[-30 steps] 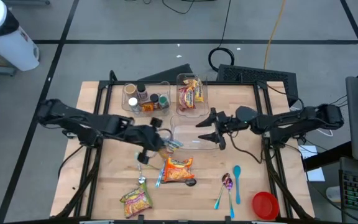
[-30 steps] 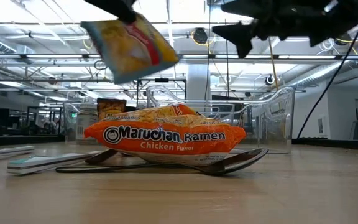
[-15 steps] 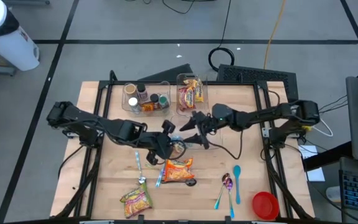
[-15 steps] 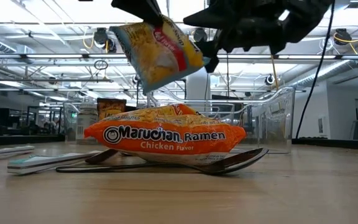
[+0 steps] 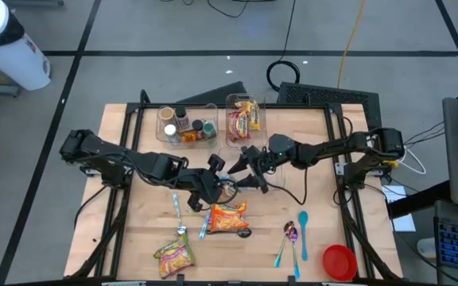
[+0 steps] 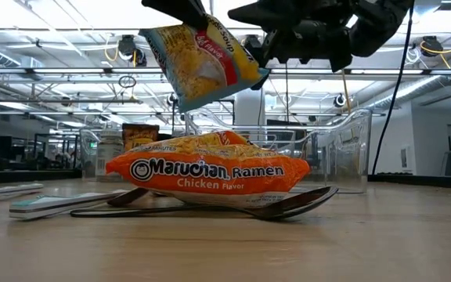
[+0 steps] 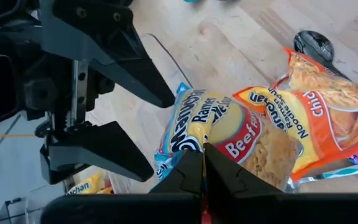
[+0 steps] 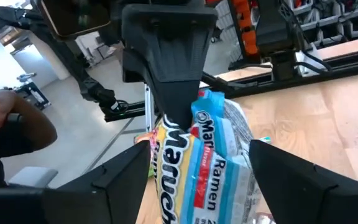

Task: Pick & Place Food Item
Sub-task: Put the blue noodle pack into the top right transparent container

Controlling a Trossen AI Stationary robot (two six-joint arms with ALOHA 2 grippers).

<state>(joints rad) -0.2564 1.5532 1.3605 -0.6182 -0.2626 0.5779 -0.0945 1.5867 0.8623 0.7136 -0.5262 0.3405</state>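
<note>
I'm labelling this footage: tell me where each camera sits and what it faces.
High: overhead, straight down; both arms meet over the table.
Low: tabletop level, facing the orange noodle packet; arms above.
Left wrist: left hand pinching the yellow noodle packet.
Right wrist: right hand open around it.
All share that yellow packet.

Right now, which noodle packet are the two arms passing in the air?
Find the wooden table, then its middle, where both arms meet. There the left hand pinches a yellow Beef ramen packet in mid-air; the orange Chicken packet lies flat below.
</note>
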